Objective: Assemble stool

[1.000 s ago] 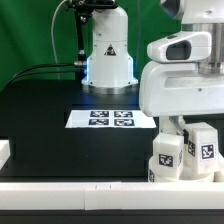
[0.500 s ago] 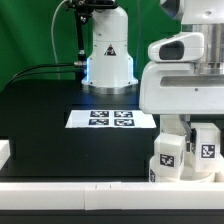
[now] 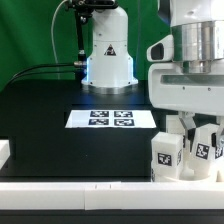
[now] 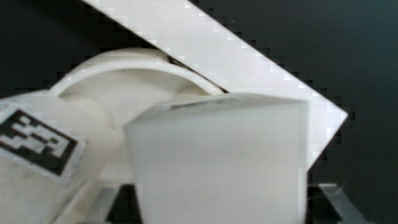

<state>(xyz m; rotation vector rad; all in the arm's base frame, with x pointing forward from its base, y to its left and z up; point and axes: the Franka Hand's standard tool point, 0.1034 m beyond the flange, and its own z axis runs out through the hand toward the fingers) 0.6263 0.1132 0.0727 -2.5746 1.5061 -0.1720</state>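
**Visitor:** What sits nearest you right now?

**Arm:** From my wrist, a blocky white leg (image 4: 222,160) fills most of the view, right up against my gripper (image 4: 214,205). My jaws are clenched on that leg, one dark finger (image 4: 342,203) showing at each side of it. Just left of it lies a rounded white part (image 4: 116,95) with a black-and-white tag (image 4: 39,138) on its face. It may be another leg or the seat disc; at this range I cannot tell which.

**Visitor:** And from the outside camera?

**Arm:** There my hand (image 3: 190,128) hangs low at the exterior view's right, near the front white rail (image 3: 70,186). Two tagged legs stand just below it: one (image 3: 165,156) nearer the camera, one (image 3: 207,146) further to the exterior view's right. My fingers come down on either side of the right-hand one.

**Visitor:** Further back?

**Arm:** The black table (image 3: 50,120) stretches away, and the marker board (image 3: 112,118) lies flat on it, near mid-table. Beyond that stands my white base (image 3: 108,55), with a green backdrop (image 3: 30,30) behind it.
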